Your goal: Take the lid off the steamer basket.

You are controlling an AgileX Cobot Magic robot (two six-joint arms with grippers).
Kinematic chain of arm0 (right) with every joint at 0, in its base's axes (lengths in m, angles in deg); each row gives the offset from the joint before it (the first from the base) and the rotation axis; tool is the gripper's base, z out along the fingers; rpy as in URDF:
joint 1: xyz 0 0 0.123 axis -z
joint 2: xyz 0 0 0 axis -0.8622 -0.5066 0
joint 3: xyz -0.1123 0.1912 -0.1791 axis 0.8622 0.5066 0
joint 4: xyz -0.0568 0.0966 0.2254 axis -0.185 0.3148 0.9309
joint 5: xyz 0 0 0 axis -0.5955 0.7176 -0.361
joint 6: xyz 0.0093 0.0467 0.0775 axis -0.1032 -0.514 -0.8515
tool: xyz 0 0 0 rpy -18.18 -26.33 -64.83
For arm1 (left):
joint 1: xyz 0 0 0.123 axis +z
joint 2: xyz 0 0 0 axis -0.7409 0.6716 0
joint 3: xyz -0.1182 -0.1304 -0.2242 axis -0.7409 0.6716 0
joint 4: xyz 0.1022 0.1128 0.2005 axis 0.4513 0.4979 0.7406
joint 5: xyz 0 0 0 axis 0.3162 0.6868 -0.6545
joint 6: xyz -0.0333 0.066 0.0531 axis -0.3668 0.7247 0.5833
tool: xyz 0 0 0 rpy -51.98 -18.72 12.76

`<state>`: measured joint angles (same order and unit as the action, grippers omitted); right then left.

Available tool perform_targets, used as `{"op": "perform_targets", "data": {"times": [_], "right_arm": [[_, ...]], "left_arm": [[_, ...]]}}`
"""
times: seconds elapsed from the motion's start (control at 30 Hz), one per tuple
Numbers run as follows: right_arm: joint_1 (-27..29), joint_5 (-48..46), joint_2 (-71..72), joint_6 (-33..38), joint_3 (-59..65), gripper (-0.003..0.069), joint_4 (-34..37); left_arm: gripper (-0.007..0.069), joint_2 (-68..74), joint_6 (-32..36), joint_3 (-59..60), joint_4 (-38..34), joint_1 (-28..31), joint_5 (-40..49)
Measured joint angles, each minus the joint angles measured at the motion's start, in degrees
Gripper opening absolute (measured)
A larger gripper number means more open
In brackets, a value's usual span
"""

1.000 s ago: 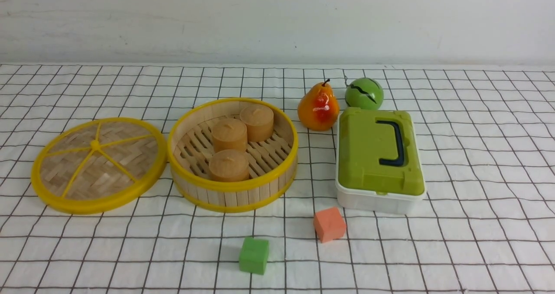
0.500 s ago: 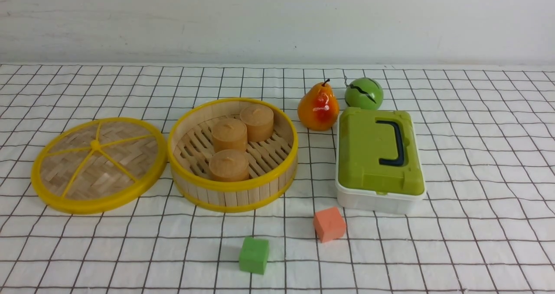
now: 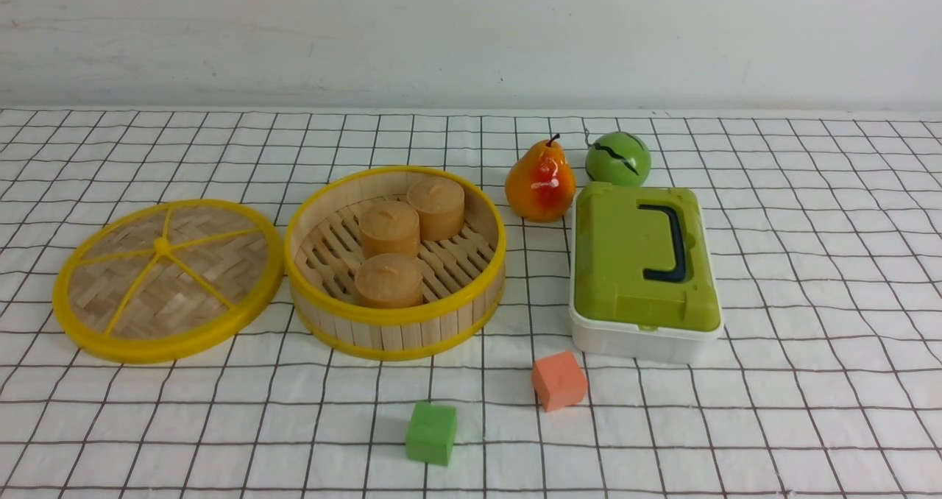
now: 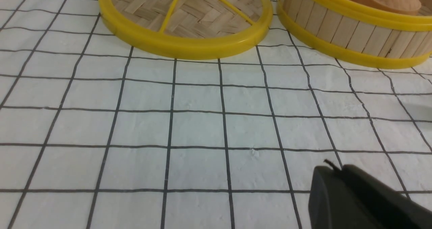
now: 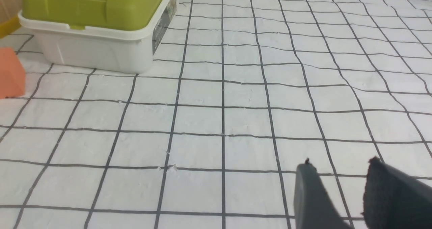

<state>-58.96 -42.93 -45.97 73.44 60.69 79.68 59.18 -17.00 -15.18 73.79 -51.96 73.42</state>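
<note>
Lid (image 3: 168,280) flat on the checked cloth (image 3: 809,263), just beside the steamer basket (image 3: 395,322) on the robot's left, rims close or touching at the near edges; contact not resolvable. Basket open, three tan cakes (image 3: 388,280) on the slatted floor. Task, judged from this layout, already met: lid off and set down.

Left gripper (image 4: 364,202) low over bare cloth, well short of the lid (image 4: 185,46), which lies ahead of it and toward the far side of the cloth, with the steamer basket (image 4: 351,36) ahead and offset to the other side. Only one dark mass visible at the frame corner; spread or pressed together: cannot tell. Nothing held.

Right gripper (image 5: 341,188) low over bare cloth, two fingers (image 5: 310,195) apart with a gap between, empty. Ahead of it the white box with green top (image 5: 98,29) and an orange cube (image 5: 10,77); lid outside this view.

Neither arm visible in the front view. Lid round, so no long axis to align with. Nearer arm for any further handling of the lid: the left, since lid and left gripper share the robot's left half of the cloth, while box, pear (image 3: 539,182) and green ball (image 3: 617,158) lie between the right side and the basket.
</note>
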Motion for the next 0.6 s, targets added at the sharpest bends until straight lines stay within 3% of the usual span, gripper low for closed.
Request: {"op": "perform_targets", "data": {"times": [0.6], "right_arm": [[0.00,0.00,0.00,0.00,0.00,0.0239,0.00]], "left_arm": [[0.0048,0.00,0.00,0.00,0.00,0.00,0.00]]}}
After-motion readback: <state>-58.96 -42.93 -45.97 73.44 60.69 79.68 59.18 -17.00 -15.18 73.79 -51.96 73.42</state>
